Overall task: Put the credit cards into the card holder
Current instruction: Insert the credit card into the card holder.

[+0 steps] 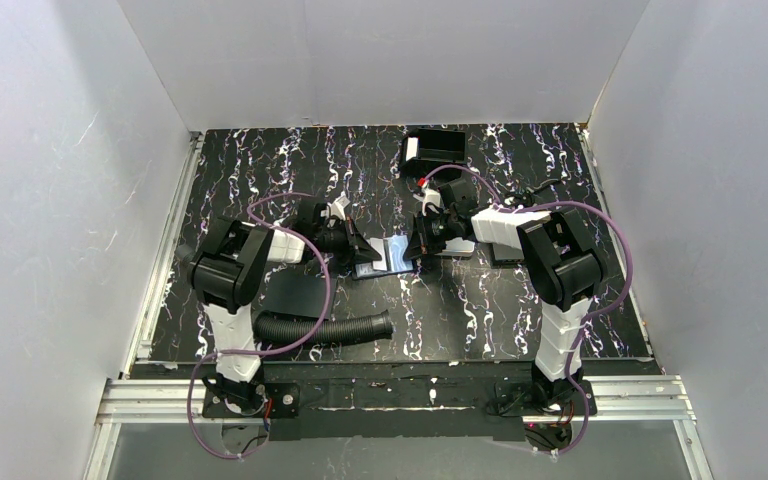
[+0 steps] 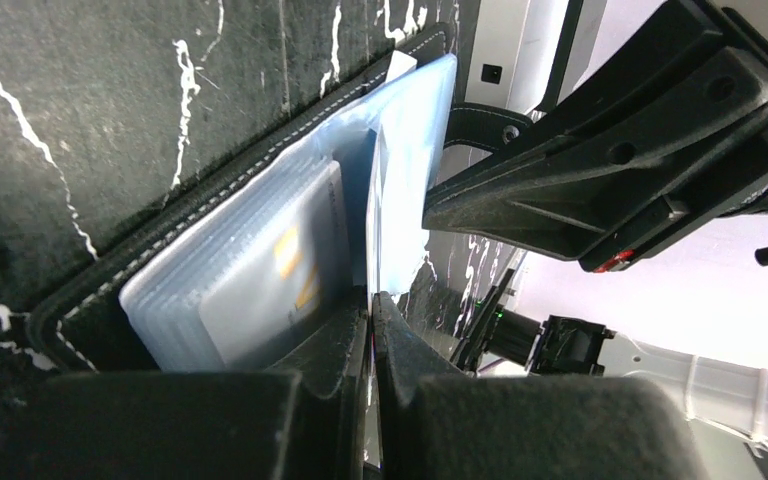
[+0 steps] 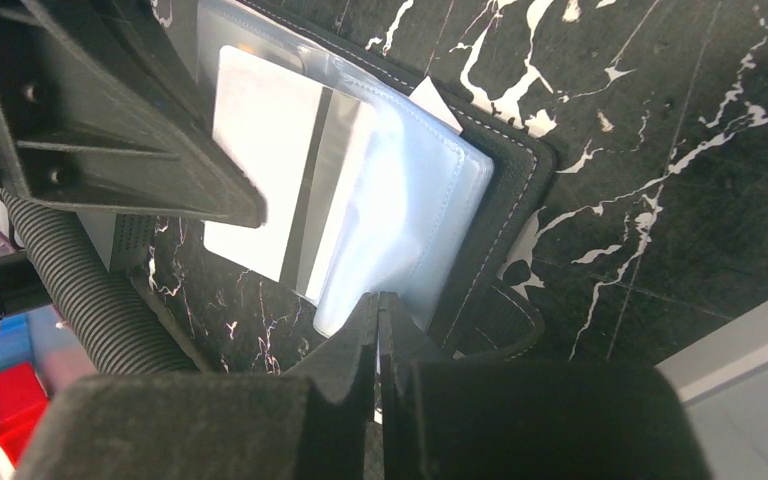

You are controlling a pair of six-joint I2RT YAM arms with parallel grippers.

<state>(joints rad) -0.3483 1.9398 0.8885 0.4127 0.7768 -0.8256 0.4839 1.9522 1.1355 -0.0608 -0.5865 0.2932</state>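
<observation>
Mid-frame from above, my left hand (image 2: pixel 372 305) pinches shut on a pale card and my right hand (image 3: pixel 378 305) on a clear sleeve (image 3: pixel 430 200) of the open card holder (image 1: pixel 392 256); hose (image 1: pixel 330 328) lower left.

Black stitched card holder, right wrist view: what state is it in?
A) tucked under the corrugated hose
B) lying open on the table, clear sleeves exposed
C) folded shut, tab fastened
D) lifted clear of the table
B: the black stitched card holder lies spread open on the black marbled table, its clear plastic sleeves fanned out, a pale card showing among them.
</observation>
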